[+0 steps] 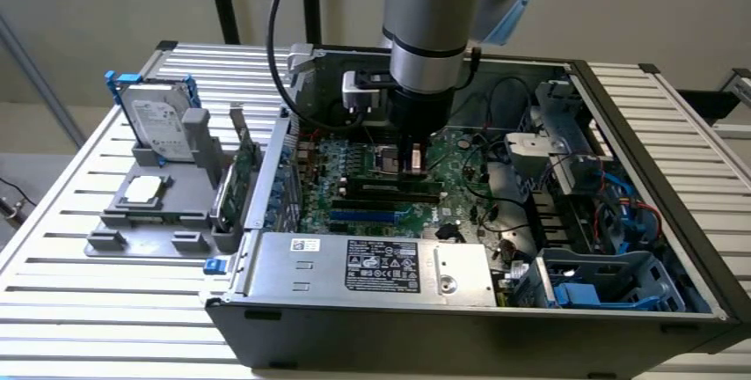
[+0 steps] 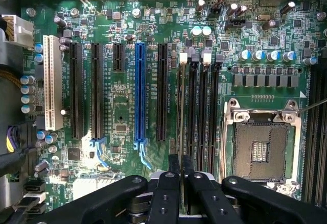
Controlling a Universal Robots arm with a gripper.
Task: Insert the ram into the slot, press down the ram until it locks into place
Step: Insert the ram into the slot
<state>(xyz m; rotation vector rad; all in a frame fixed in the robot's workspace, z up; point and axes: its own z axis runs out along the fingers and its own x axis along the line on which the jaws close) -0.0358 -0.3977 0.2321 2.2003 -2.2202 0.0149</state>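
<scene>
Green and seen edge-on, the ram (image 2: 180, 112) stood upright along the slot (image 2: 183, 58), the memory socket nearest the blue slot (image 2: 139, 91). The gripper (image 2: 180, 164) had its 2 fingers close together, pinched on the stick's upper edge. In the exterior view it hung low over the motherboard (image 1: 452, 147) inside the open computer case (image 1: 352, 336).

I judged this to be the insertion step. The stick was lined up with its socket, but how deep it sat could not be told. Locking would call for a straight, even downward press with the stick kept parallel to the socket walls, until both end clips closed.

Counted:
- 1 ram
- 1 slot plus 3 neighbouring sockets (image 2: 204, 106), 4 in all
- 1 blue slot
- 1 white slot (image 2: 51, 81)
- 1 processor socket (image 2: 260, 150)
</scene>
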